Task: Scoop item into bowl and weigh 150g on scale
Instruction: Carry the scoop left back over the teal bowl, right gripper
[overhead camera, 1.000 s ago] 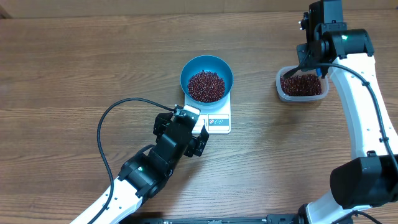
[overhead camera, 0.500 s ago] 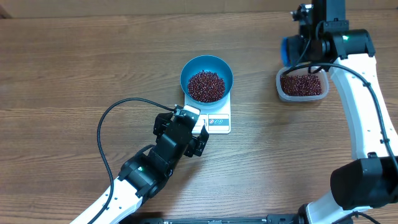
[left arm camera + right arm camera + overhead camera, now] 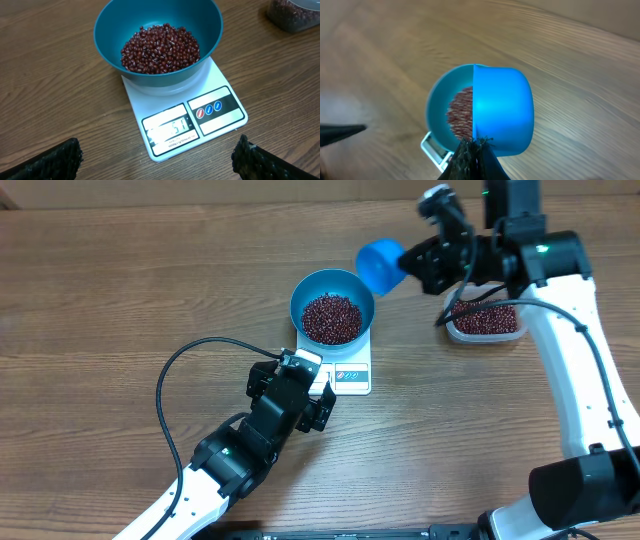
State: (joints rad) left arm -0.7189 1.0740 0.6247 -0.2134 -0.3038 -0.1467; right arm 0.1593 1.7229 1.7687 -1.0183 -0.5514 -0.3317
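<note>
The blue bowl point(image 3: 332, 290) stands on the white scale point(image 3: 352, 372) and holds a heap of dark red-brown beans point(image 3: 331, 317). In the left wrist view the bowl point(image 3: 107, 30), its beans point(image 3: 160, 47) and the scale point(image 3: 220, 75) with its lit display lie just ahead. My left gripper point(image 3: 310, 382) point(image 3: 155, 165) is open at the scale's near edge, holding nothing. My right gripper point(image 3: 425, 260) point(image 3: 475, 150) is shut on a blue scoop point(image 3: 380, 266) point(image 3: 502, 107), which hangs just right of the bowl's rim. I cannot tell what the scoop contains.
A clear plastic tub point(image 3: 487, 322) of beans sits at the right, partly under my right arm; its corner shows as the tub point(image 3: 295, 12) in the left wrist view. A black cable point(image 3: 175, 380) loops left of my left arm. Bare wood surrounds the scale.
My right arm has lifted the scoop out of the tub and swung it left to the bowl's right rim. The left arm, bowl and scale have not moved.
</note>
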